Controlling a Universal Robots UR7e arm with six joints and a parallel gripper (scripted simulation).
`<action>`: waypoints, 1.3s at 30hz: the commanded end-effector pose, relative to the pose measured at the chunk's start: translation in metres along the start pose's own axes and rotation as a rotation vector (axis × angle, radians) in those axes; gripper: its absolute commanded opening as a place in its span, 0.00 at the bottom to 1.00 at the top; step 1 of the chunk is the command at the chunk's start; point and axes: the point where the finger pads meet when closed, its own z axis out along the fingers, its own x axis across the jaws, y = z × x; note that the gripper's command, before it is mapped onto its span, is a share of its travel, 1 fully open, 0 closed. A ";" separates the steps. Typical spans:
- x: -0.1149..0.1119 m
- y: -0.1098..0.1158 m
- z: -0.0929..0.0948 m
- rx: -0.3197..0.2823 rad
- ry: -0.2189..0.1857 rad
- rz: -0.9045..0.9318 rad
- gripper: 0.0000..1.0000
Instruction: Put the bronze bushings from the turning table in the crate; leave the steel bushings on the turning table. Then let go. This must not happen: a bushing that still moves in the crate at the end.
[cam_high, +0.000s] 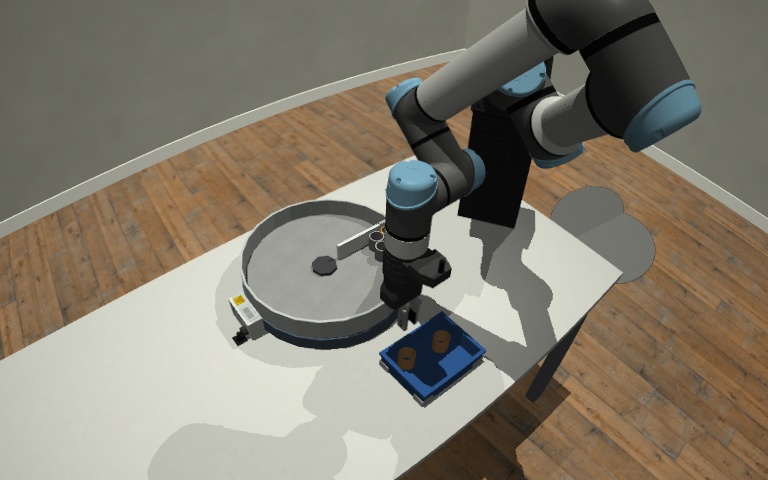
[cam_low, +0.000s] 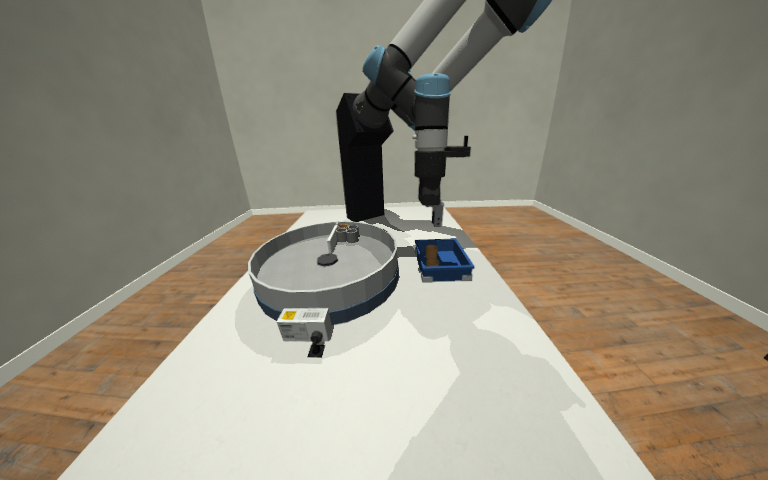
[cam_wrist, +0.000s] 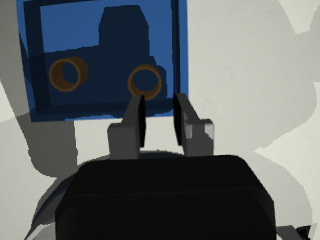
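My gripper (cam_high: 407, 318) (cam_low: 437, 215) (cam_wrist: 159, 110) is partly open with nothing between its fingers. It hangs above the table, beside the crate's edge nearest the turning table. The blue crate (cam_high: 453, 377) (cam_low: 444, 272) (cam_wrist: 183, 50) holds two bronze bushings, one (cam_high: 406, 358) (cam_wrist: 130, 82) nearer the fingers in the wrist view, the other (cam_high: 441, 341) (cam_wrist: 58, 77) farther left. On the turning table (cam_high: 288, 283) (cam_low: 294, 271), a bronze bushing (cam_high: 383, 230) (cam_low: 343, 226) shows behind grey steel bushings (cam_high: 374, 246) (cam_low: 352, 237). The arm partly hides this group in the top view.
A white guide bar (cam_high: 356, 242) (cam_low: 331, 240) stands beside the bushings on the turning table, which has a raised grey wall and a dark hub (cam_high: 323, 266) (cam_low: 326, 259). A white control box (cam_high: 245, 311) (cam_low: 304, 325) sits at its outer side. The robot's black pedestal (cam_high: 492, 169) (cam_low: 362, 169) stands behind.
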 end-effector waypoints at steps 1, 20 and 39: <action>0.000 0.000 0.000 0.000 0.001 -0.001 0.47; -0.030 0.058 0.005 -0.001 -0.001 0.001 0.45; -0.066 0.126 0.010 -0.002 -0.004 0.002 0.45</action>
